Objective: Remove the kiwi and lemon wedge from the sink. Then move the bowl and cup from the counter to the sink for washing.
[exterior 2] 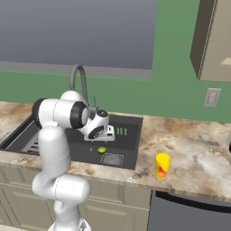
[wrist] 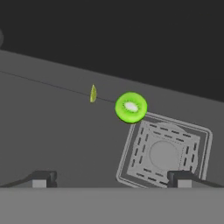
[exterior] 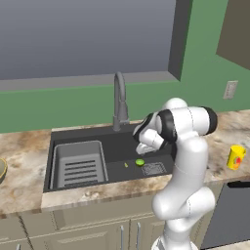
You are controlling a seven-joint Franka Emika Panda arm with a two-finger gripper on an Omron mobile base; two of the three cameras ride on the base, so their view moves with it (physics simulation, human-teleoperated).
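Observation:
The kiwi (wrist: 131, 107) lies on the sink floor beside the square drain (wrist: 164, 153), with the lemon wedge (wrist: 93, 93) a little to its left. Both also show in the base views as the kiwi (exterior: 140, 162) (exterior 2: 102, 150) and lemon wedge (exterior: 126, 165). My gripper (wrist: 112, 179) hangs open over the sink (exterior: 50, 146), above the kiwi and apart from it, with nothing between its fingers. The yellow cup (exterior: 236, 157) (exterior 2: 162, 166) stands on the counter (exterior: 24, 166) right of the sink. Just an edge of the bowl (exterior: 1, 168) shows at the far left.
A grey ribbed rack (exterior: 79, 163) fills the sink's left half. The gooseneck faucet (exterior: 119, 100) (exterior 2: 79, 76) rises behind the basin, close to my hand. A dark appliance front (exterior: 232, 215) sits below the counter at right. A wall outlet (exterior 2: 211, 97) is behind the cup.

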